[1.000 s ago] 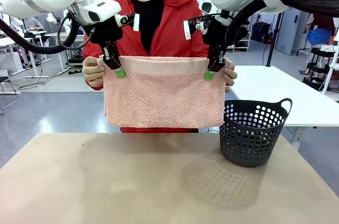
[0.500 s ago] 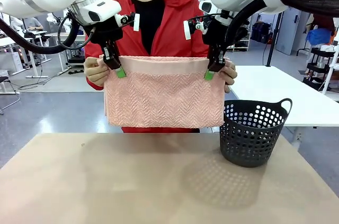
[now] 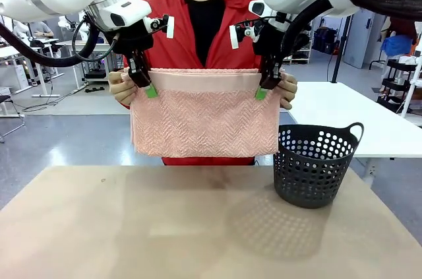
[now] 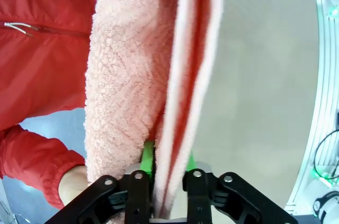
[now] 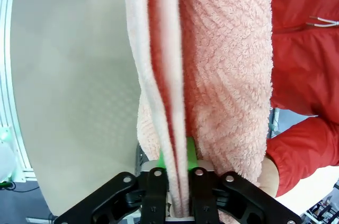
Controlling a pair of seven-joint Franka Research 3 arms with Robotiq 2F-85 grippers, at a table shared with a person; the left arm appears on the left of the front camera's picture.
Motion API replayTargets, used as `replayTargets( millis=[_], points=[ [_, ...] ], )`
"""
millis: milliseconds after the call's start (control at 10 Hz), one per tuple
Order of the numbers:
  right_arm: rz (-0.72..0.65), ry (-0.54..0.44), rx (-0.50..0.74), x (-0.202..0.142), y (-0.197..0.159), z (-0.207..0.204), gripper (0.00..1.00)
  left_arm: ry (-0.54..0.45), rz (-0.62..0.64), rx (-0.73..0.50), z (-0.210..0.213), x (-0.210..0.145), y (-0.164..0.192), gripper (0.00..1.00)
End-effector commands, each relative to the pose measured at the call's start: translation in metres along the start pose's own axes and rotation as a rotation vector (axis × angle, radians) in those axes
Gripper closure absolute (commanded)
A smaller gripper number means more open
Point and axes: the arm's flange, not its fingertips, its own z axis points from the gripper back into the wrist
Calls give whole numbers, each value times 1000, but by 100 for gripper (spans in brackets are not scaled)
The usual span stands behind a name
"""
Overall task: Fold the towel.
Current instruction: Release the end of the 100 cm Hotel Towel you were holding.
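Both white arms reach in high over the worktop (image 3: 165, 226), wrists bent so that the black fingers point down and slightly inward. The left gripper (image 3: 150, 90) is closed on one upper corner of the towel (image 3: 204, 124). In its wrist view the green pads (image 4: 148, 156) press several layers of the cloth's edge between them. The right gripper (image 3: 261, 93) is clamped the same way on the other upper corner, so the towel hangs stretched between the two grippers, well above the worktop and level along its top.

A person in a red jacket stands behind the towel. One of the person's hands (image 3: 120, 88) holds the cloth just outside the left gripper, and the other hand (image 3: 288, 89) holds it just outside the right gripper.

A basket (image 3: 313, 163) stands upright on the worktop below the right gripper and slightly to its outer side, with its rim near the towel's lower corner. I cannot tell whether the two touch. Its open mouth shows the perforated far wall.

The towel is salmon-pink terry with a herringbone zigzag and a smooth plain band under the grippers. It is doubled into a wide rectangle. The basket is dark grey plastic, round and tapered, with round holes and a loop handle.
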Motion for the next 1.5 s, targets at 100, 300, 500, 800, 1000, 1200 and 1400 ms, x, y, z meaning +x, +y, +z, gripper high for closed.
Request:
replayTargets(
  millis=[100, 300, 500, 800, 1000, 1200, 1400],
  points=[
    [-36, -34, 1, -3, -6, 15, 23, -7, 12, 22, 16, -1, -2, 0],
    [-76, -68, -29, -1, -4, 51, 0, -25, 46, 43, 43, -3, -1, 0],
    [-132, -123, -107, -12, 2, 109, 16, -71, 72, 89, 84, -7, -6, 0],
    [-358, -152, -164, -80, 24, 157, 0, -197, 382, 141, 153, -86, -17, 0],
    [-555, -171, -227, -129, 46, 180, 0, -165, 587, 290, 176, -154, -38, 0],
    [-688, -177, -292, -167, 63, 190, 0, -143, 736, 372, 187, -200, -61, 0],
    [-742, -184, -307, -179, 67, 192, 0, -158, 774, 391, 190, -215, -71, 0]
  ],
)
